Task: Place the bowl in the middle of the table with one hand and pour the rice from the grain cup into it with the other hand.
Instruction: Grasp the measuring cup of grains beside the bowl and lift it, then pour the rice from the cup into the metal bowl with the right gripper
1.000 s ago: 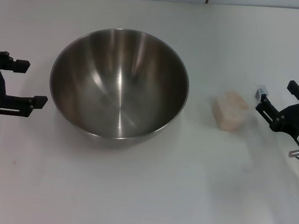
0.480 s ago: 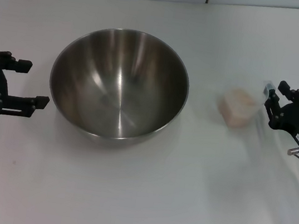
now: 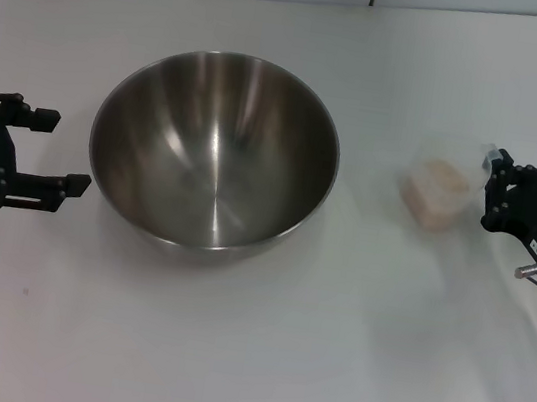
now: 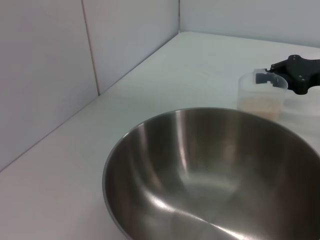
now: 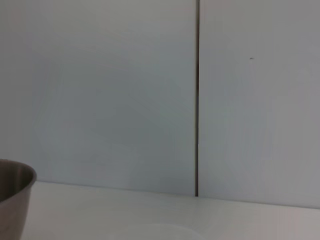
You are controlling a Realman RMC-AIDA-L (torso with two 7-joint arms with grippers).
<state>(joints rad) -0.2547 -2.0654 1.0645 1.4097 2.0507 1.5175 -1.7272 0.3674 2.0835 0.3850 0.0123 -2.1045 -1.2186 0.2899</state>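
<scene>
At nine o'clock above the table (image 3: pixel 245 359), the left gripper (image 3: pixel 62 148) hovers with its fingers spread apart, just beside the bowl's rim and holding nothing. The bowl (image 3: pixel 215 148) stands upright near the middle, slightly toward ten o'clock, its inside bare. At three o'clock the grain cup (image 3: pixel 436 191) stands upright with the rice (image 3: pixel 434 195) heaped inside, and the right gripper (image 3: pixel 493 186) is right against its far side; its fingers are clamped on the cup.
</scene>
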